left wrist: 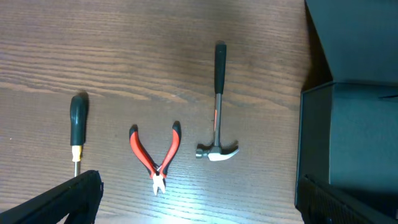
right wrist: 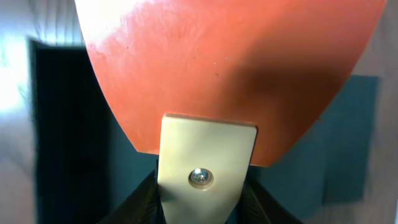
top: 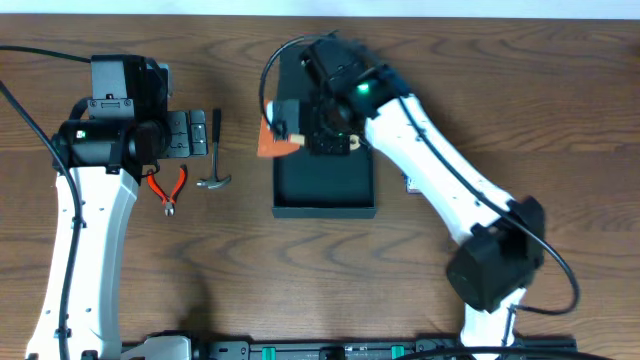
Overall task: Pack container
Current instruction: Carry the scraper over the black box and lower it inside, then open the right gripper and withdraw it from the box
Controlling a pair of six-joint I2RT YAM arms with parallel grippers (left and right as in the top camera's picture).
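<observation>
Orange scraper [top: 272, 141] clamped by its cream handle in the right tool [top: 300, 132], over the teal container [top: 323, 185] at its 10 o'clock edge, mid-bench [top: 500, 80], left tool [top: 190, 133] spread wide, hammer [top: 217, 150] and pliers [top: 170, 188] at the container's 9 o'clock.

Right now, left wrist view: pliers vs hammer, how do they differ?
The pliers have red handles; the hammer a black grip and metal head. The pliers are shorter than the hammer. The pliers' handles spread in a V; the hammer is one straight shaft. Both lie flat on the table.
</observation>
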